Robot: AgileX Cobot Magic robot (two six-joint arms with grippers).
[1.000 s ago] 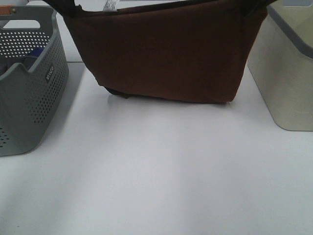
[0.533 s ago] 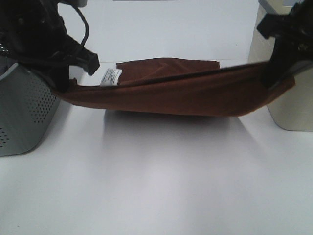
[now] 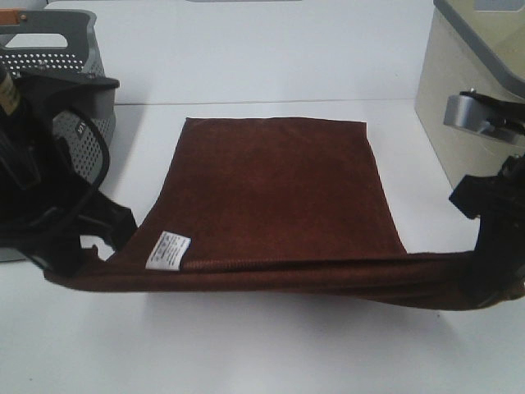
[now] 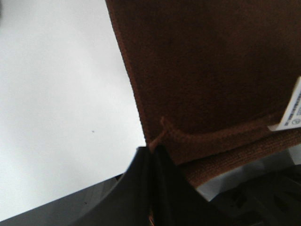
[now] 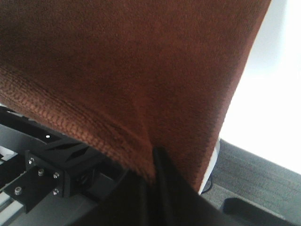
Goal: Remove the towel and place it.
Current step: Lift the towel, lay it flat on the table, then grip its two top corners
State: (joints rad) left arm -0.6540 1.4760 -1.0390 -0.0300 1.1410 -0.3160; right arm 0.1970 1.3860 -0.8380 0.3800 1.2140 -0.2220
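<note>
The dark reddish-brown towel [image 3: 279, 193] lies spread across the white table [image 3: 262, 353], its far part flat and its near hem lifted and stretched between both grippers. A small white care tag [image 3: 167, 250] sits near the near-left corner. My left gripper [image 3: 86, 258] is shut on the towel's near-left corner; in the left wrist view the fingers [image 4: 153, 155] pinch the towel [image 4: 211, 70] at its hem. My right gripper [image 3: 484, 283] is shut on the near-right corner, and the right wrist view shows the towel [image 5: 127, 66] bunched into the closed fingers [image 5: 157, 157].
A grey perforated basket [image 3: 57, 61] stands at the back left, partly behind the left arm. A cream bin with a grey rim [image 3: 472, 74] stands at the back right beside the right arm. White tabletop lies in front of the towel's near hem.
Both grippers have drawn the towel's held edge down and toward the near side. The towel went from hanging upright to laid out, its far part now resting flat on the table.
</note>
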